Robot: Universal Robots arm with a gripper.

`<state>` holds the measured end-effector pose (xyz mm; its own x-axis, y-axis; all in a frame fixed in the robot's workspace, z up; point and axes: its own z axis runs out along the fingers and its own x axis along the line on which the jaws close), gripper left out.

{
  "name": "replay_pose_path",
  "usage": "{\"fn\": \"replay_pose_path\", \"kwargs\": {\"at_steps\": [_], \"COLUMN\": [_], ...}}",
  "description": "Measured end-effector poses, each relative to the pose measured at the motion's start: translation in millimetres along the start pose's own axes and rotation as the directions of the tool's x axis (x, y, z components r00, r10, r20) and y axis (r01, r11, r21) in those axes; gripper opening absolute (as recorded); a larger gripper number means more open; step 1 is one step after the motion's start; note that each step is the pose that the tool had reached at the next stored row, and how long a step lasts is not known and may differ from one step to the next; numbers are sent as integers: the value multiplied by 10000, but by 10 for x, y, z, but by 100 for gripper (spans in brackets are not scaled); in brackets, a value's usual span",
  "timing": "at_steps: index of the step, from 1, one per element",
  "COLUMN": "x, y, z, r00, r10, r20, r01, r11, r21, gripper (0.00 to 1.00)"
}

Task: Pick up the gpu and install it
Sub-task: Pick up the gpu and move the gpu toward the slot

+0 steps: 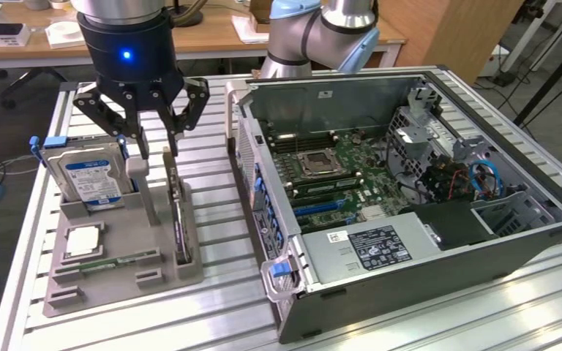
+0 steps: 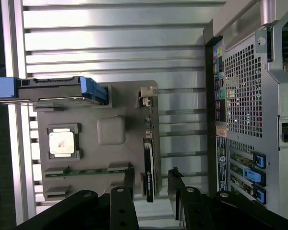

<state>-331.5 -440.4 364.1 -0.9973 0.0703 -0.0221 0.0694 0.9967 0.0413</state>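
On the ribbed metal table [image 1: 222, 307], a grey fixture tray [image 1: 154, 274] is seen at the exterior view's left. At its near end a narrow green memory stick [image 1: 115, 261] is stood on its long edge, with a square processor [image 1: 83, 241] just behind it. Further back, a hard drive [image 1: 91, 175] with a blue label is stood upright. The gpu [image 1: 178, 219] is held on edge in a slot along the tray's side nearest the computer case [image 1: 437, 263]. The end effector [image 1: 160, 146] is hung over the gpu's far end, released. In the wrist view its jaws are spread to either side of the card, with a gap on each side. The case is laid open, its motherboard [image 1: 330, 175] exposed. A wooden desk [image 1: 213, 36] is seen behind.
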Motion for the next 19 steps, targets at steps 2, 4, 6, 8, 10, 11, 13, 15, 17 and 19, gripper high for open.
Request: {"fn": "replay_pose_path", "kwargs": {"at_steps": [2,4,6,8,10,11,13,15,17,19], "x": [0,0,0,1,1,1,2,2,2,3], "y": [0,0,-1,-1,-2,-2,-3,-4,-5,-5], "z": [2,10,20,34,51,58,74,91,107,121], "r00": [10000,10000,10000,10000,10000,10000,10000,10000,10000,10000], "r10": [0,0,0,0,0,0,0,0,0,0], "r20": [-1,1,0,0,0,0,0,0,0,-1], "r01": [0,0,0,0,0,0,0,0,0,0], "r11": [10000,10000,10000,10000,10000,10000,10000,10000,10000,10000], "r21": [0,-1,-1,-1,0,0,0,0,0,1], "gripper": [42,42,42,42,42,42,42,42,42,42]}}
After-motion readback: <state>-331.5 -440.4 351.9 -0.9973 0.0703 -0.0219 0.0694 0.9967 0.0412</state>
